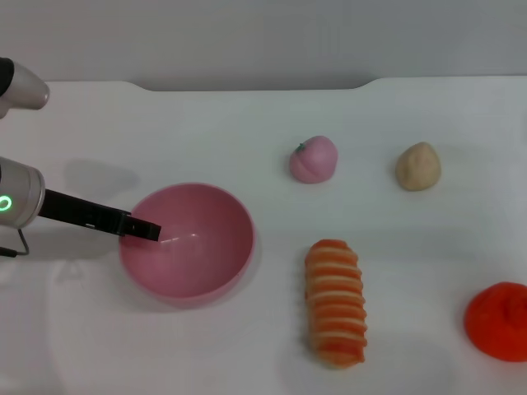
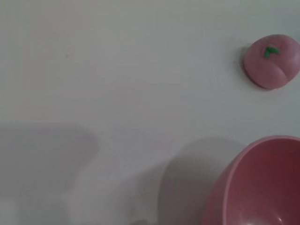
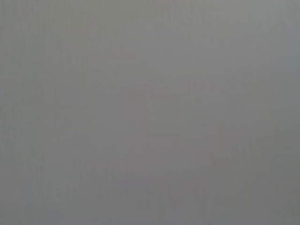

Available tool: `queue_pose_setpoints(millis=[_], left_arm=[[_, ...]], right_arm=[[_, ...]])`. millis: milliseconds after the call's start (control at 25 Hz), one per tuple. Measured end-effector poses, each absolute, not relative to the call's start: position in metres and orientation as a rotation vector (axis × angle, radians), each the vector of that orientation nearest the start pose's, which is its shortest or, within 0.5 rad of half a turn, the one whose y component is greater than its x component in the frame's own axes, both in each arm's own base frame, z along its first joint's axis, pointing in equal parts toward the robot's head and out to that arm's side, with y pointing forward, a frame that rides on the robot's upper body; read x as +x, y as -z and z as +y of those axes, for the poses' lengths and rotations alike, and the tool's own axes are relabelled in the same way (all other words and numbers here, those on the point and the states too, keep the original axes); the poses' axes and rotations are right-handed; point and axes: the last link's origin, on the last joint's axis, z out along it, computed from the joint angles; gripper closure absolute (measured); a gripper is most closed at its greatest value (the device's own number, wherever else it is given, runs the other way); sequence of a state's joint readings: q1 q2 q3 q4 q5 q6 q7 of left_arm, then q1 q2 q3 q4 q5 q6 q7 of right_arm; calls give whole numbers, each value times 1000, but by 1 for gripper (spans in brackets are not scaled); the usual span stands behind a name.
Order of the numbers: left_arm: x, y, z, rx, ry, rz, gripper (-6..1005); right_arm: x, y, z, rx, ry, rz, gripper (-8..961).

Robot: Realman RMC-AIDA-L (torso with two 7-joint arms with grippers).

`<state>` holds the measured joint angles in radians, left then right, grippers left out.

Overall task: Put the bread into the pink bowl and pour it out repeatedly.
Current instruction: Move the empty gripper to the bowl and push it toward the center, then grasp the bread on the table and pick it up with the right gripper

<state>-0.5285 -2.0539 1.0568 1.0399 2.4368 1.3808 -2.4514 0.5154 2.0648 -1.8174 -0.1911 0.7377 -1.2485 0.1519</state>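
The left gripper (image 1: 152, 230) reaches over the pink bowl's (image 1: 216, 271) near rim; its opening can't be judged. The bread (image 1: 335, 302) lies to the right of the bowl.

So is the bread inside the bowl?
No, the bread lies on the table beside the bowl, which is empty.

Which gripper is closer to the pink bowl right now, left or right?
Left. The left gripper sits at the pink bowl rim on the robot's left side, over the edge. The right gripper is not in view in any picture.
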Motion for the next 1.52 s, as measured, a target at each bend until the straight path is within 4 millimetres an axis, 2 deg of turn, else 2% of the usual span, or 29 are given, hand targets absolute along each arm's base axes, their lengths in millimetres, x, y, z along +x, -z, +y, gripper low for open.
queue_pose_setpoints(millis=[280,480,720,920,1200,1320,1520], left_arm=[[-268,-16,359,-2397,-100,-1392,380],[-267,-14,359,-2405,-109,-1379,627],[-265,-15,360,-2407,-108,-1368,853],[-260,-18,362,-2414,-99,-1344,952],[-253,-27,366,-2406,-77,-1302,952],[-247,-34,369,-2403,-61,-1266,952],[-241,-37,371,-2408,-34,-1225,952]], right_arm=[[314,-57,368,-1218,-861,485,432],[315,-57,367,-1215,-860,484,432],[316,-57,366,-1216,-859,480,433],[317,-57,365,-1215,-859,480,433],[312,-51,366,-1261,-859,466,433],[301,-43,372,-1332,-873,445,433],[272,-30,395,-1457,-890,460,433]])
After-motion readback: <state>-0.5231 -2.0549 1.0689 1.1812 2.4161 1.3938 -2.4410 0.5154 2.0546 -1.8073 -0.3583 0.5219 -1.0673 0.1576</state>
